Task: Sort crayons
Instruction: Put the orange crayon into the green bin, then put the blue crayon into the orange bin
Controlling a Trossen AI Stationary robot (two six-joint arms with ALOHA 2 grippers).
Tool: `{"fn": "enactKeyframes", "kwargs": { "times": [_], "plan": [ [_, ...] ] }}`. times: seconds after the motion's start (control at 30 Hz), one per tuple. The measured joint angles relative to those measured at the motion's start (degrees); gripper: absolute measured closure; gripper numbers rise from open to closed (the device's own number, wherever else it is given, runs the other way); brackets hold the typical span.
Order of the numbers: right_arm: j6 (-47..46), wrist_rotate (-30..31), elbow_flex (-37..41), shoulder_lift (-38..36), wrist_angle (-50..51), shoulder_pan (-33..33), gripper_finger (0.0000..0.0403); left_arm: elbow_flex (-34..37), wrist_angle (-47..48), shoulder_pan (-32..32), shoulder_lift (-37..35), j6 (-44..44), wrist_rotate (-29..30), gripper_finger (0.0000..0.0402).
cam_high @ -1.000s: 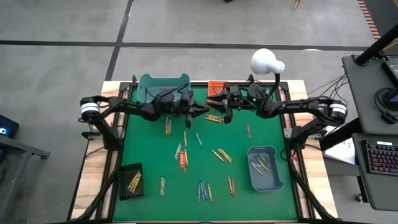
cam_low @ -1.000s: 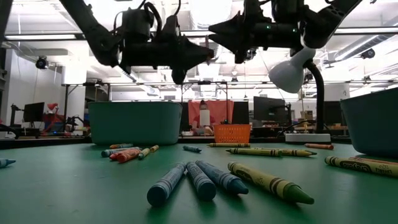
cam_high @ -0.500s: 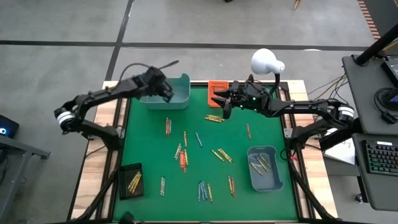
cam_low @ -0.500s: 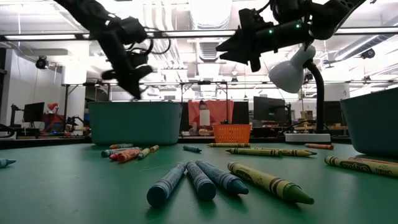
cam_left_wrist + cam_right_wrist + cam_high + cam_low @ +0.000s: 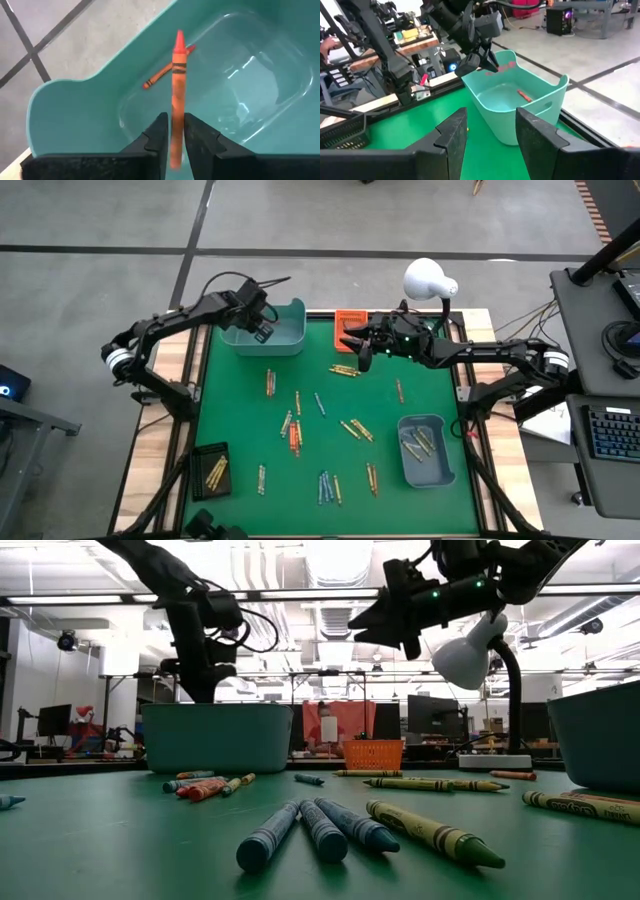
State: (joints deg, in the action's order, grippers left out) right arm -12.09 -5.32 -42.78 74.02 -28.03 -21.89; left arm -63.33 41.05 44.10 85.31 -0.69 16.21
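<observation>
Since a moment ago, the left arm has swung from the table's middle to the back left corner. Now the left gripper (image 5: 262,327) hangs over the teal bin (image 5: 288,344). The green table (image 5: 240,430) has lots of bare room in front of that bin. An orange crayon (image 5: 177,95) stands between the fingers, tip pointing into the bin, its long side in line with them. I cannot tell if it is squeezed or let go. Another orange crayon (image 5: 162,72) lies slanted on the bin's floor. The right gripper (image 5: 350,344) waits spread apart, holding nothing, near the orange basket (image 5: 347,318). Loose crayons (image 5: 294,432) lie scattered over the table.
</observation>
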Motion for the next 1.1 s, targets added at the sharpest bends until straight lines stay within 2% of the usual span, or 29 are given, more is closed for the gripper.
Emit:
{"fn": "enactKeyframes", "kwargs": {
  "times": [0.2, 0.47, 0.8, 1.1],
  "plan": [
    [-1.32, 0.02, 0.00, 0.00, 0.88, 0.00, 0.0248, 0.02, -0.05, 0.00, -0.08, 0.00, 3.44, 0.0340],
    [-6.94, 0.02, -0.06, 0.00, 3.24, 0.00, 0.0248, -0.02, -2.50, -2.64, -2.37, -1.29, 2.84, 0.0338],
    [-10.46, 0.25, -8.63, 0.81, 25.68, 0.21, 0.0248, 1.11, -11.73, -12.24, -4.82, 0.99, 2.67, 0.0338],
    [-10.39, 0.75, -17.85, 7.74, 42.94, 1.85, 0.0248, 1.16, -17.57, -20.09, -4.85, 3.87, 1.62, 0.0338]
  ]
}}
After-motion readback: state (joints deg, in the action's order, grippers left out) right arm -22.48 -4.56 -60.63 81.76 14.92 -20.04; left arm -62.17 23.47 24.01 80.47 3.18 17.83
